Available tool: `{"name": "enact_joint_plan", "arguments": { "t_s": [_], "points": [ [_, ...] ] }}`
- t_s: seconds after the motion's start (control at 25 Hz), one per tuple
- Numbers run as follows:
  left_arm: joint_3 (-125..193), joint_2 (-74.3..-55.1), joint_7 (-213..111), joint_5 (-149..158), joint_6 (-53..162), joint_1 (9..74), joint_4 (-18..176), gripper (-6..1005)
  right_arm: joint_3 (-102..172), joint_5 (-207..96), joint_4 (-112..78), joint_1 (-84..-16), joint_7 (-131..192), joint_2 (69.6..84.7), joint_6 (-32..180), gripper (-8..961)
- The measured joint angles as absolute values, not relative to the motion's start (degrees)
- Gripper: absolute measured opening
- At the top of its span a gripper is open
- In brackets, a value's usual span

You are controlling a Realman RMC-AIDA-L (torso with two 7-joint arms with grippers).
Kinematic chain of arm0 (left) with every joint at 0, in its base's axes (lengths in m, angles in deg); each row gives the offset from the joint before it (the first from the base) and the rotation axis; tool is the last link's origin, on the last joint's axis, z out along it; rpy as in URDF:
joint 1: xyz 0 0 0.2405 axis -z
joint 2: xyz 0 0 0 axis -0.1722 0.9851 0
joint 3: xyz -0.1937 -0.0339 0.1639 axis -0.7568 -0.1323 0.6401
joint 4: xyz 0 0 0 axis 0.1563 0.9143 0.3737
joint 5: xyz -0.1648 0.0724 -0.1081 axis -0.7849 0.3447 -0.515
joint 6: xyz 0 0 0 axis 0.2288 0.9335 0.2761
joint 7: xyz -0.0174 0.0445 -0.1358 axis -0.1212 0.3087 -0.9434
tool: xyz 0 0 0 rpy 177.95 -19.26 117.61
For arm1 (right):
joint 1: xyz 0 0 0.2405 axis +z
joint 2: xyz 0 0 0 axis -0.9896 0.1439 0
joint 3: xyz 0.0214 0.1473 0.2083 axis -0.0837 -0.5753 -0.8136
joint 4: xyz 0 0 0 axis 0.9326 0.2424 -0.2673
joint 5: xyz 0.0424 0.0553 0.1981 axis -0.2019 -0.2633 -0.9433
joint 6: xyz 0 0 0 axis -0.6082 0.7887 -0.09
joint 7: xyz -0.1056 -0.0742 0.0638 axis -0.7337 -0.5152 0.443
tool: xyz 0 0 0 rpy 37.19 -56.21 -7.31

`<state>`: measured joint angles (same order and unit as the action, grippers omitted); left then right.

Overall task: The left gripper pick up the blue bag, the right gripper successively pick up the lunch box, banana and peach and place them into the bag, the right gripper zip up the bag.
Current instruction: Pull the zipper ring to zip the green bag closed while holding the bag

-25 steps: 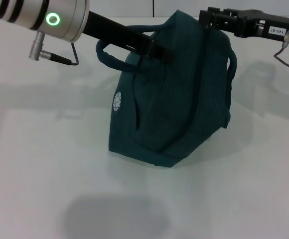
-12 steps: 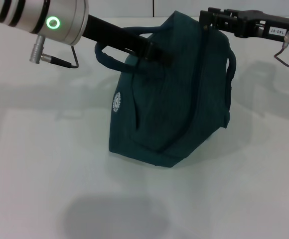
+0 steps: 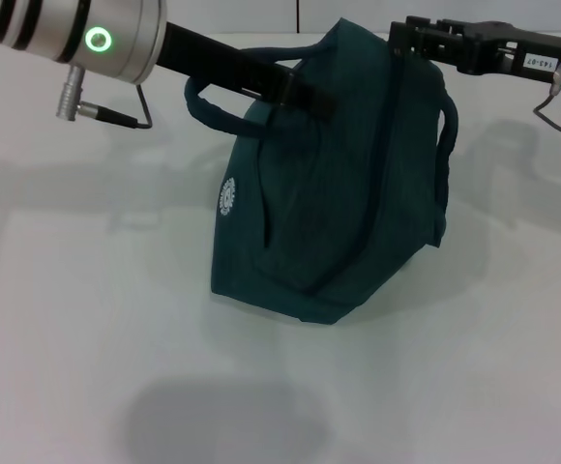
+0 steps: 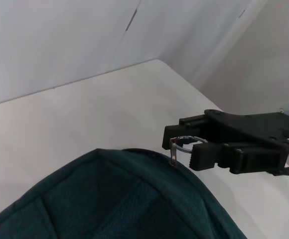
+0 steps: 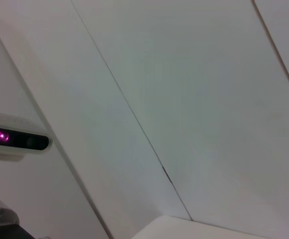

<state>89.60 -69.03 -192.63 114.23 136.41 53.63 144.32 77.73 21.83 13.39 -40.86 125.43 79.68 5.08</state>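
Your right gripper (image 4: 184, 148), a black two-fingered claw, pinches the silver ring zipper pull (image 4: 180, 145) at the top far end of the dark teal fabric bag (image 3: 339, 193) standing on the white counter (image 3: 87, 319); the zip line runs down toward you. Your left gripper (image 3: 305, 97) clamps the fabric beside the left handle.

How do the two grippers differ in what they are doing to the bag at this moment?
The left gripper clamps the blue bag's fabric beside its left handle; the right gripper is at the bag's top, its jaws closed on the silver zipper ring. The left reaches in from the left, the right from the right. Both are black claws touching the bag.
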Motion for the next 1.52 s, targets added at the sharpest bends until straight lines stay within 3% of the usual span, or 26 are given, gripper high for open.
{"name": "enact_joint_plan", "arguments": {
  "t_s": [1.52],
  "points": [
    [89.5, -68.75, -185.0, 102.1, 147.1, 52.8, 142.8, 34, 77.7, 21.8, 13.2, -41.1, 125.4, 79.67, 6.4, 452]
  ]
}}
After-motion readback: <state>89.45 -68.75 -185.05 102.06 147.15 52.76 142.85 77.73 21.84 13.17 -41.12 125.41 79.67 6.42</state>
